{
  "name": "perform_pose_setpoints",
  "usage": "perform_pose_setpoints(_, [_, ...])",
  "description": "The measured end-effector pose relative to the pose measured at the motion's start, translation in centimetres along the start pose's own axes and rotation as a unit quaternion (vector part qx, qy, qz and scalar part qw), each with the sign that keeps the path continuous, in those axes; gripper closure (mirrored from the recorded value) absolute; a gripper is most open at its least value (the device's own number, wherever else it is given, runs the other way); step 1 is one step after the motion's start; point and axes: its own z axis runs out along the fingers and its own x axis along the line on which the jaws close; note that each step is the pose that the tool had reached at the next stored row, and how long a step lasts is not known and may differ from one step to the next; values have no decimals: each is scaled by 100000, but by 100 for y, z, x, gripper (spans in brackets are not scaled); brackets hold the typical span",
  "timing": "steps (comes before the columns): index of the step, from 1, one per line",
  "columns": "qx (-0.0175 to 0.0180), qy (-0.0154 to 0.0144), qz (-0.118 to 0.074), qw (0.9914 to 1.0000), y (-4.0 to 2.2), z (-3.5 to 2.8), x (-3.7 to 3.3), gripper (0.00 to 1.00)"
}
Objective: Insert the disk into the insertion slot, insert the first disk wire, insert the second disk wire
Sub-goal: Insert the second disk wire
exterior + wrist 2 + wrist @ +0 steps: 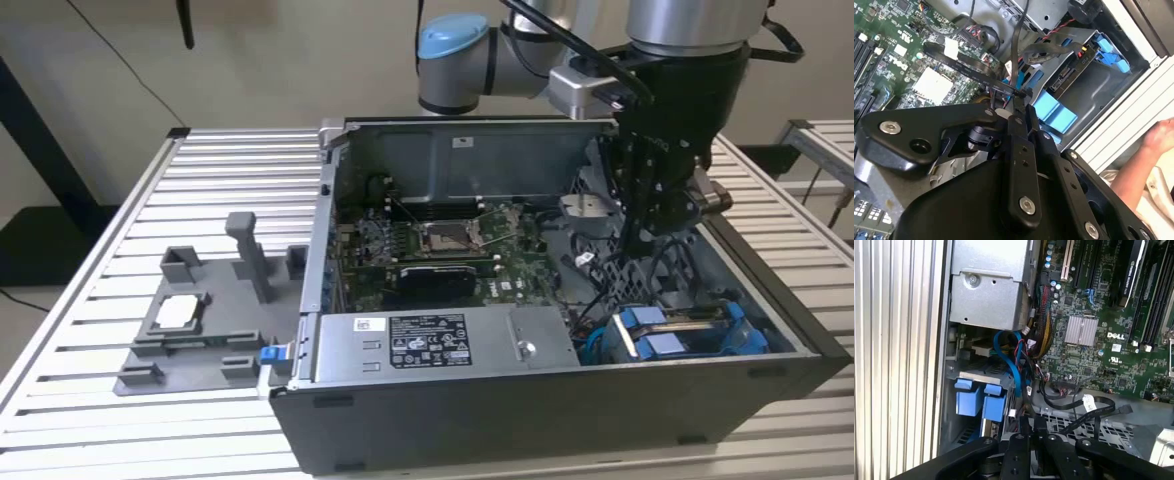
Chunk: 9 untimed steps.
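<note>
Exterior view, its left to its right. A grey moulded fixture (214, 340) sits on the slatted bench (200, 170). Beside it stands the open computer case (534, 410), with the grey labelled power-supply box (441, 345) at its near wall and the green motherboard (441, 235) behind that. The gripper (654, 235) hangs inside the case toward the exterior view's right, above the insertion slot (750, 345).

The disk (654, 330) is seated in that slot, blue carrier tabs at both ends. In the second wrist view the fingers (1016, 150) are drawn close together and appear to pinch a thin black wire (1015, 60), near the disk's connector edge. A person's hand (1159, 137) rests outside the case.
</note>
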Motion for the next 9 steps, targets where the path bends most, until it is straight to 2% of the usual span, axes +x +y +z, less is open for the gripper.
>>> perform_pose_setpoints(4, [-34,-3,-4,100000,3,12,37,84])
perform_pose_setpoints(9, [-106,-18,-12,100000,19,31,141,84])
